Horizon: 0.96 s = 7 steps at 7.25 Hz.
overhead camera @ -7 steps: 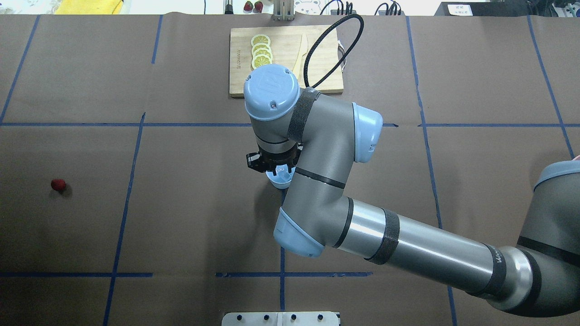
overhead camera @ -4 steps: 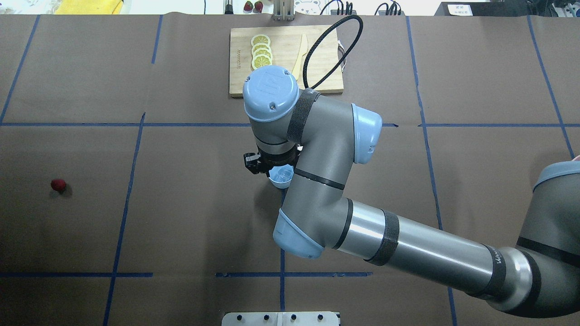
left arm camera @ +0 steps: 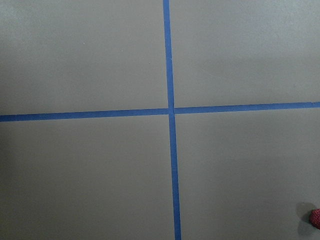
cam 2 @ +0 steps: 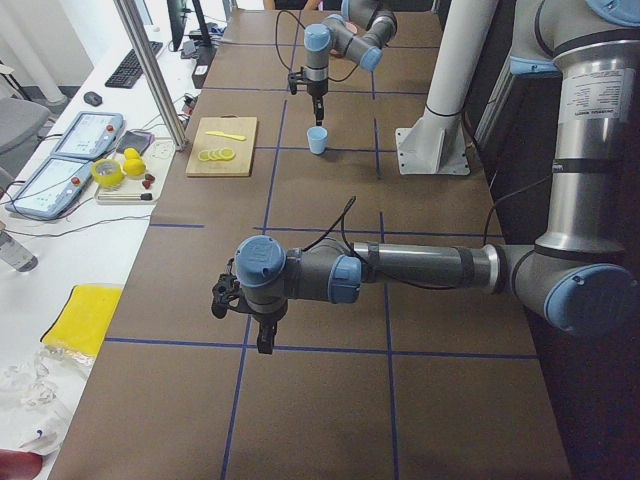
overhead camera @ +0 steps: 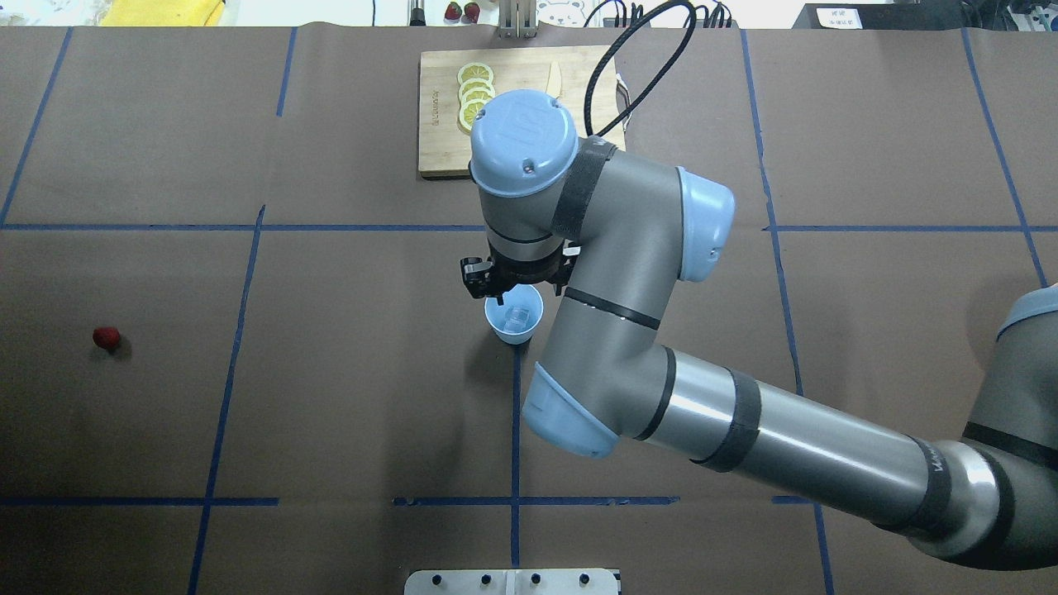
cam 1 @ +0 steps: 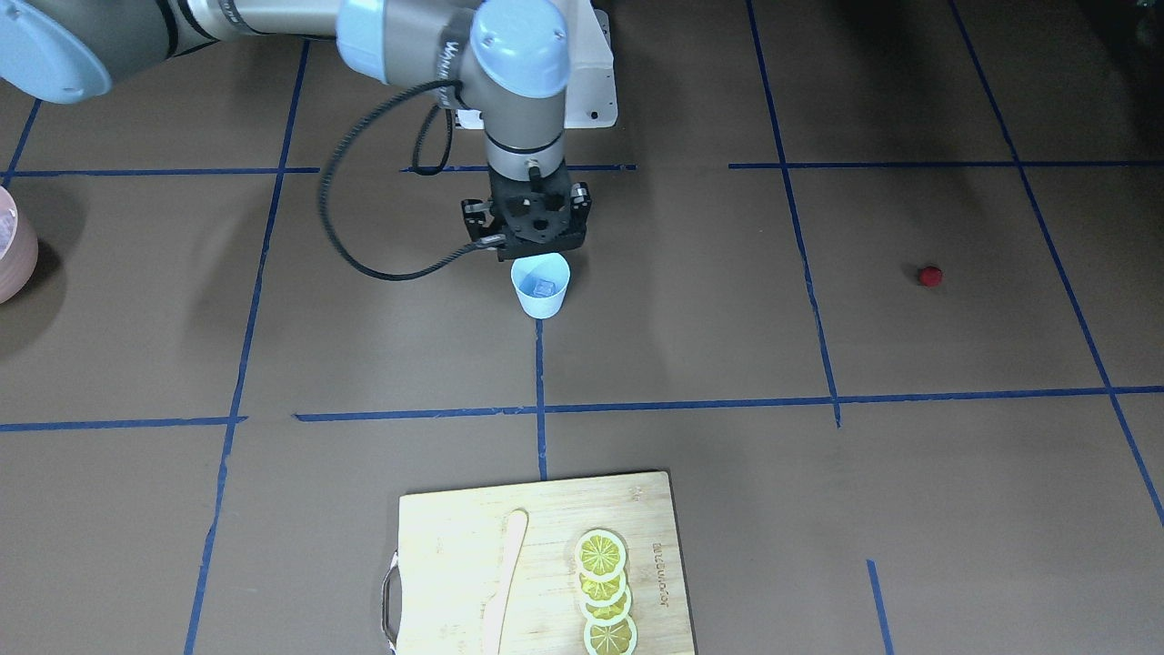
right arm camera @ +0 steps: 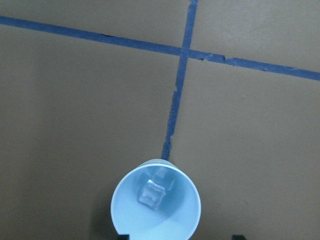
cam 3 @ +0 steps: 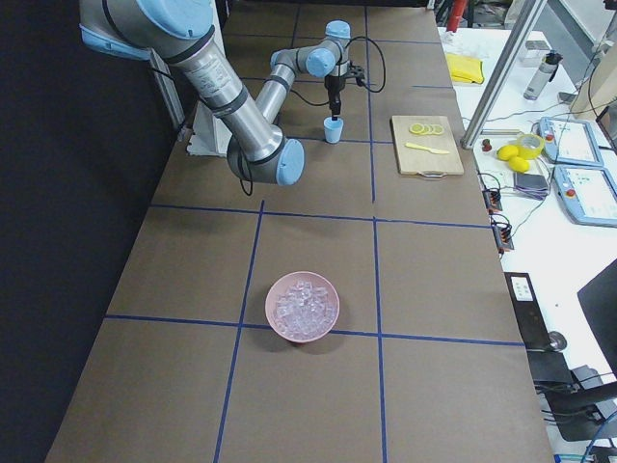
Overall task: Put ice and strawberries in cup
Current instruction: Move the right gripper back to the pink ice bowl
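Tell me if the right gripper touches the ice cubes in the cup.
Apart. The right wrist view shows two ice cubes lying inside the cup, no finger near them; the front view shows the right gripper above the rim.

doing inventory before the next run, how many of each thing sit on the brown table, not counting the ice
cup: 1
pink bowl: 1
strawberry: 1
cutting board: 1
lemon slices: 4
pale knife: 1
total: 9
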{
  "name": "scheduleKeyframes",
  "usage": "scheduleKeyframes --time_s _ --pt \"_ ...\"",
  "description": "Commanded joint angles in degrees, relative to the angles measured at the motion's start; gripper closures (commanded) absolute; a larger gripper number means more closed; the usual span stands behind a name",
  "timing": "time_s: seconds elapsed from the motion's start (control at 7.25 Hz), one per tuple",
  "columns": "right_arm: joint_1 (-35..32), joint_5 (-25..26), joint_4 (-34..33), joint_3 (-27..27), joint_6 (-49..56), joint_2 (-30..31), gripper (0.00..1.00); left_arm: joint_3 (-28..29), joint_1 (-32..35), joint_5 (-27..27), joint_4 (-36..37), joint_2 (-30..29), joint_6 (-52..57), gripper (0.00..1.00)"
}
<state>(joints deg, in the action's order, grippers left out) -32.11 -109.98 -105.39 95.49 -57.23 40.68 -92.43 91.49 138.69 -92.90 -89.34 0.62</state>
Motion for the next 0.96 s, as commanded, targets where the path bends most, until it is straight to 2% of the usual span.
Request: scheduleKeyframes --time_s 0.0,0.14,0.28,0.41,0.69,0.83 --pt "-6.2 -0.7 -7.0 13.9 4.4 8.4 0.01 -0.1 0.0 0.1 0.0 0.0 0.0 0.00" --pt "-9.7 -0.8 -10.6 19.8 10.8 12.5 0.01 -0.2 0.0 0.1 -0.1 0.0 0.0 0.00" --pt "-13.7 -2.8 -11.7 23.5 16.6 16.1 0.01 -0.2 0.0 0.1 -0.1 -0.1 -0.1 0.00" --pt "-18.2 -6.2 -10.8 27.0 22.9 23.5 0.01 -0.6 0.0 0.1 -0.2 -0.1 -0.3 0.00" --pt "-24.3 -7.7 -10.5 27.6 33.4 30.6 0.01 -1.0 0.0 0.1 -0.2 -0.1 -0.7 0.00" --pt "-26.8 -9.0 -7.1 27.6 36.7 34.1 0.01 -1.0 0.0 0.1 -0.2 -0.1 -0.7 0.00"
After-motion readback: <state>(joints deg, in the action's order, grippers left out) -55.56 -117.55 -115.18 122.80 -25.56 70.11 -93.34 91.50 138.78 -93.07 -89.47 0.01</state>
